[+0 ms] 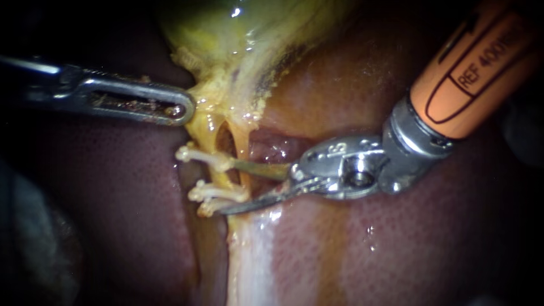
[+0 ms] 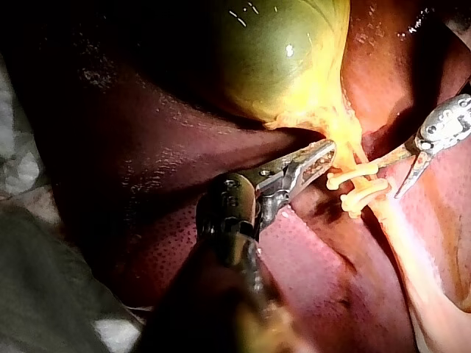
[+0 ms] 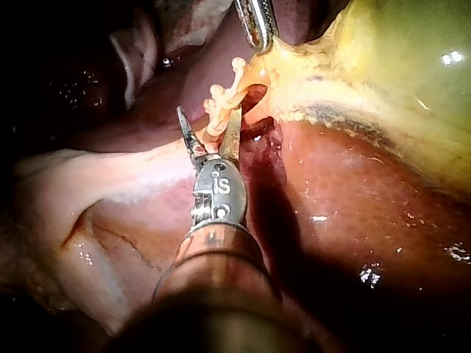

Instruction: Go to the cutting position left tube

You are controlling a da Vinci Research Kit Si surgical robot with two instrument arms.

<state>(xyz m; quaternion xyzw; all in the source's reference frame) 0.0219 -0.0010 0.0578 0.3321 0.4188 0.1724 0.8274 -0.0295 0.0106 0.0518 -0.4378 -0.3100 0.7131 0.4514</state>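
— Where is the tube (image 1: pixel 245 152)?
— Under the gallbladder (image 1: pixel 238 34), crossed by three clips (image 1: pixel 212 192).
— And my instruments?
— Your right instrument (image 1: pixel 231 188) has its blades spread, one above the lower two clips and one below them. Your left instrument (image 1: pixel 178 107), above the clips, has its jaws clenched on the gallbladder's yellow edge.

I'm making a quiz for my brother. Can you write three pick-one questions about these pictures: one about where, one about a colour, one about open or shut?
1. The jaws of the left instrument grip: A a needle, B yellow tissue beside the gallbladder, C nothing.
2. The shaft of the right instrument is: A blue, B orange, C green.
3. The right instrument's blades are: A open, B shut, C hidden.
B, the tissue tents toward them; B, orange shows; A, a clip sits in their gap.
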